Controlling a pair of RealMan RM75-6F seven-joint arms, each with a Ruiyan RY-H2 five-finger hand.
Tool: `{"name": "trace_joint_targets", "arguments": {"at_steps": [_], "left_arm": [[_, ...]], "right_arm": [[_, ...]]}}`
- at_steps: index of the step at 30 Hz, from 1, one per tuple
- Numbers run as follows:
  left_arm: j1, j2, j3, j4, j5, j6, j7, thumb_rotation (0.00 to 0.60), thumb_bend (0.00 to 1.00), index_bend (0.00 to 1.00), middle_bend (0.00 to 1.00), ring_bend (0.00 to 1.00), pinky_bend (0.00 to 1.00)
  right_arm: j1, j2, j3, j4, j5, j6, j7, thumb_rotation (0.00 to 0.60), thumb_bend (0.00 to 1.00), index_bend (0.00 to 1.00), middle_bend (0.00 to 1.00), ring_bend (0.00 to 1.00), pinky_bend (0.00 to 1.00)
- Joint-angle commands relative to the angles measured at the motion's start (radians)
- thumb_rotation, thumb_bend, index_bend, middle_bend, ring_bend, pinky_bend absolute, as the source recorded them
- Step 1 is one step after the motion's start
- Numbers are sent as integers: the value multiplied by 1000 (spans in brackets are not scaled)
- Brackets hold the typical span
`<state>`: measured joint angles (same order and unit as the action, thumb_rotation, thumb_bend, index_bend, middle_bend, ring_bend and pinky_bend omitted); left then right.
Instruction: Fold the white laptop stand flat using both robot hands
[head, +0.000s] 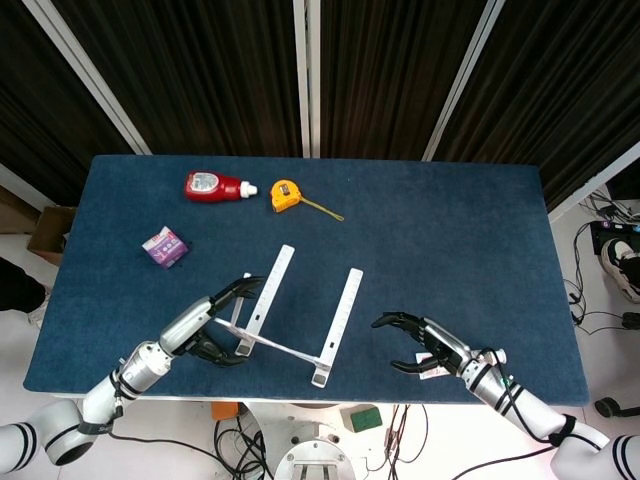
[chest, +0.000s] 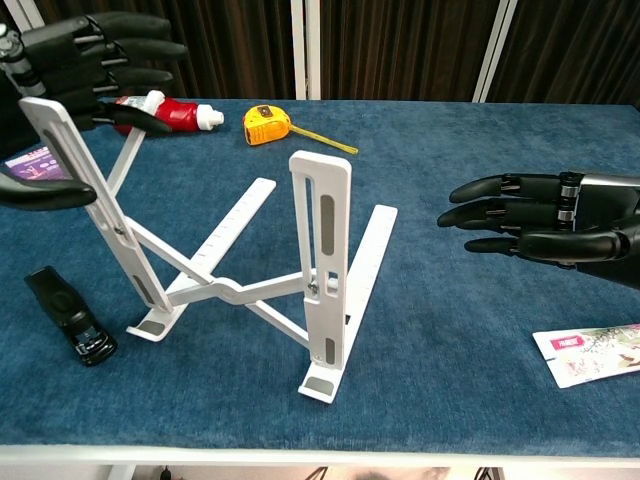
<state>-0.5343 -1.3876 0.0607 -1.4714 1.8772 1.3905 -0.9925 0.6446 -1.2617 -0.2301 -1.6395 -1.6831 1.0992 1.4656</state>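
At the far left of the chest view our left hand (chest: 75, 60) hangs around the top of the left upright, fingers (chest: 140, 47) spread apart and thumb below, holding nothing; we cannot tell whether it touches the upright. Low on the left of the counter (chest: 480, 130) lies a small black device (chest: 70, 315), just beside the stand's left foot. The white laptop stand (chest: 230, 270) sits unfolded at the centre of the frame, both uprights raised. At the right, our right hand (chest: 540, 215) floats open, fingers apart, well clear of the right upright. In the lower right corner lies a packet (chest: 590, 352).

We judge the risk to be uneven pressure: if the left hand pushes before the right one steadies the other side, the light stand may slide or tip onto the black device instead of collapsing. Fingers could also get pinched in the hinge.
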Motion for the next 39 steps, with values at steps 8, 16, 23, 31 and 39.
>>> {"name": "trace_joint_targets", "arguments": {"at_steps": [8, 16, 23, 31, 39], "left_arm": [[-5, -40, 56, 39, -41, -41, -47, 600, 175, 60, 45, 0, 209], [19, -46, 121, 56, -57, -46, -104, 600, 175, 61, 46, 0, 230], [32, -50, 168, 57, -48, -40, -166, 600, 175, 60, 46, 0, 233], [32, -45, 192, 48, -38, -37, -174, 600, 175, 60, 46, 0, 238], [40, -7, 158, 18, -49, -2, -17, 600, 175, 60, 46, 0, 193]], "right_arm": [[-7, -8, 7, 10, -8, -8, 6, 600, 176, 273, 232, 11, 14], [-9, -15, 11, 22, -15, -12, 16, 600, 176, 273, 232, 11, 14], [-12, -21, 14, 34, -19, -13, 25, 600, 176, 273, 232, 11, 14], [-14, -22, 18, 37, -20, -14, 9, 600, 176, 272, 232, 11, 14], [-2, -67, 60, -13, -9, -59, -303, 600, 93, 149, 181, 0, 13]]}}
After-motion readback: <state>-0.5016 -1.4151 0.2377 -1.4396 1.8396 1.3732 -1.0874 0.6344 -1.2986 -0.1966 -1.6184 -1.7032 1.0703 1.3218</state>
